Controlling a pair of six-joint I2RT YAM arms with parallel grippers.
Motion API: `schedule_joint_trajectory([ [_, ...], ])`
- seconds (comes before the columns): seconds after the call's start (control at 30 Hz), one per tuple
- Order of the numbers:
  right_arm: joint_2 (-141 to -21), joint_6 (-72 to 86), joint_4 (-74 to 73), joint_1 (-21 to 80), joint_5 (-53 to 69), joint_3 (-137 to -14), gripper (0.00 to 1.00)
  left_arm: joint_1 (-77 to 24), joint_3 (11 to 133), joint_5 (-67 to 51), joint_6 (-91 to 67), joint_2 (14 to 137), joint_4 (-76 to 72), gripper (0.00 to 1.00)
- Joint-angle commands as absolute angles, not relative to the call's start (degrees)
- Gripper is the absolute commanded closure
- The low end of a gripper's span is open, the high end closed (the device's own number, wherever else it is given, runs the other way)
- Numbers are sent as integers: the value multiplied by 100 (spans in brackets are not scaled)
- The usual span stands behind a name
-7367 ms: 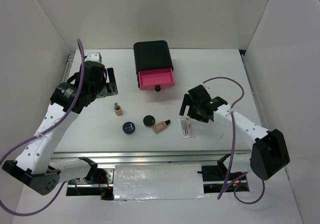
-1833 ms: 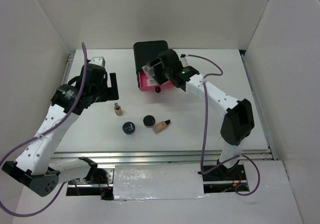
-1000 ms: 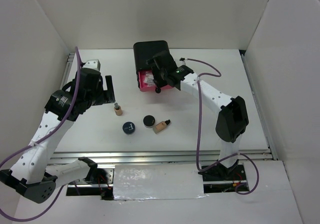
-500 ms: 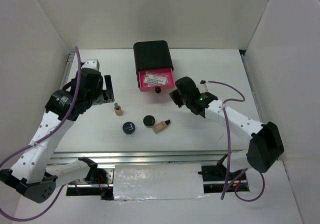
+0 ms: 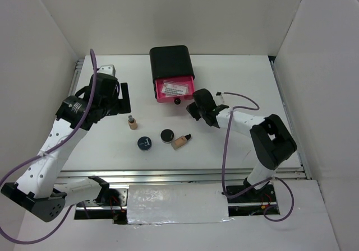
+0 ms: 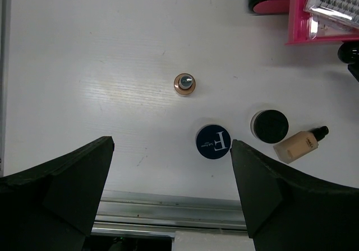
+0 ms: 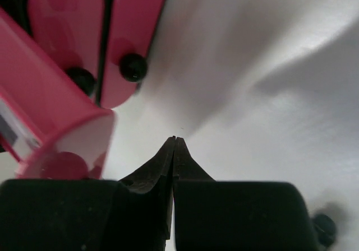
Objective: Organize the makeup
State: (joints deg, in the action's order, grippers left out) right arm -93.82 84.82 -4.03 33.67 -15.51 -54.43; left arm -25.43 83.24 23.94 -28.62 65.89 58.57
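Right gripper (image 7: 174,144): fingers pressed tip to tip with nothing between them. It hangs low over the white table (image 5: 241,77), just in front of and to the right of the open pink plastic drawer (image 5: 175,96).
Why there: empty and close to the front of the open drawer, it looks set to push that drawer shut.
Left gripper (image 6: 171,143): spread wide and holding nothing. It is held high, so its camera takes in all the loose makeup, and this reads as waiting out of the way.
Upright beige bottle with a dark cap (image 6: 184,84): stands alone, apart from the rest and nearest the left gripper. The wide opening would suit coming down around it.
Round dark-blue compact (image 6: 213,142): lies flat, lid up, near the jar.
Round black-lidded jar (image 6: 270,125): sits between the compact and the beige bottle lying on its side (image 6: 300,144). I cannot tell whether jar and bottle touch.
Flat pale printed sachets (image 5: 174,87): lie flat inside the open drawer. I cannot tell whether there is one or two.
Black box (image 5: 171,62): stands far and central, with its drawer pulled toward the arms so things can drop in from above. Its two shut pink drawers (image 7: 129,15) show in the right wrist view.
Progress: sachets stowed, four pieces on the table.
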Motion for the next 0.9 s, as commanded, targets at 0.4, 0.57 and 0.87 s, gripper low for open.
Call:
schedule_joint_trajectory([
  [0.4, -10239, 8446, 246, 3173, -1055, -6978, 100, -2549, 8587, 2733, -2883, 6539, 5959, 1],
  [0.57, -10564, 8446, 246, 3120, -932, -7416, 100, -2549, 8525, 2760, -2918, 6557, 5933, 1],
  [0.87, -11091, 8385, 378, 2944, -624, -8094, 98, -2549, 8420, 2892, -2962, 6478, 5968, 1],
])
